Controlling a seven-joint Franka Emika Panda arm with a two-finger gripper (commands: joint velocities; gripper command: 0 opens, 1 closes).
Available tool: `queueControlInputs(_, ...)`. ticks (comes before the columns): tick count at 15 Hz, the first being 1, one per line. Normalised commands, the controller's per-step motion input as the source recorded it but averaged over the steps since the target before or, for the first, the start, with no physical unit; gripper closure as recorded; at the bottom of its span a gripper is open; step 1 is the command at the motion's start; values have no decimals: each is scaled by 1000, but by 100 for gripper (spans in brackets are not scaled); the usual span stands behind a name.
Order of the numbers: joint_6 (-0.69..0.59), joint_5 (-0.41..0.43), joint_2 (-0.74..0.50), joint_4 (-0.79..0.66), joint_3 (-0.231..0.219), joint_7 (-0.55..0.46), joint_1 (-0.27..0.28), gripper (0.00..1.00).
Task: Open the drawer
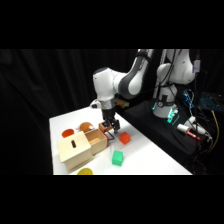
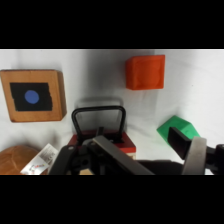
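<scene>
The light-wood box [image 1: 74, 151] with a dark top slot stands at the table's front left. Its drawer [image 1: 97, 140] sticks out of the box to the right. In the wrist view the dark wire loop handle [image 2: 98, 119] stands upright above the drawer's reddish front [image 2: 102, 145]. My gripper [image 1: 111, 128] hangs right at the drawer's outer end. Its two fingers [image 2: 192, 154] stand apart, open, and the gripper [image 2: 150, 157] has the loop just beyond its left finger. Whether a finger touches the loop is hidden.
A red cube [image 2: 145, 71] [image 1: 124, 138] and a green block [image 2: 176, 128] [image 1: 117, 158] lie right of the drawer. A small brown block with a blue dot on top [image 2: 32, 96] sits nearby. Orange pieces [image 1: 67, 133] lie behind the box, and a yellow piece [image 1: 85, 171] lies at the front edge.
</scene>
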Motion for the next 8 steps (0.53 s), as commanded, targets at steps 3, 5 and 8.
queueControlInputs(3,-413,-183,-335,113,-156,155,175,0)
queueControlInputs(5,-394,-160,-254,161,-127,171,148,0)
queueControlInputs(8,-422,-35,-140,223,-91,118,115,0)
